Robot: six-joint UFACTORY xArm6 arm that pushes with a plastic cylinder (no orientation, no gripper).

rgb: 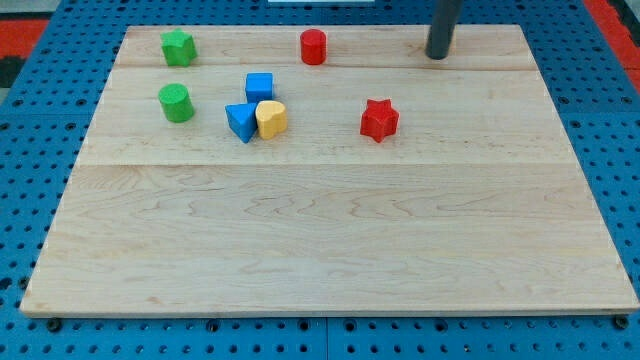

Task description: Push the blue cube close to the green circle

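Note:
The blue cube (pixel 259 86) sits on the wooden board toward the view's upper left. The green circle (pixel 176 102) lies to its left, a short gap away. My tip (pixel 437 56) rests near the board's top edge at the view's upper right, far to the right of the blue cube and touching no block that I can see. Something yellow shows just behind the rod; its shape is hidden.
A blue triangle (pixel 240 121) and a yellow heart (pixel 271 118) sit touching just below the blue cube. A green star (pixel 178 46) is at the top left, a red cylinder (pixel 313 46) at top centre, a red star (pixel 379 119) right of centre. The board (pixel 330 240) lies on a blue pegboard.

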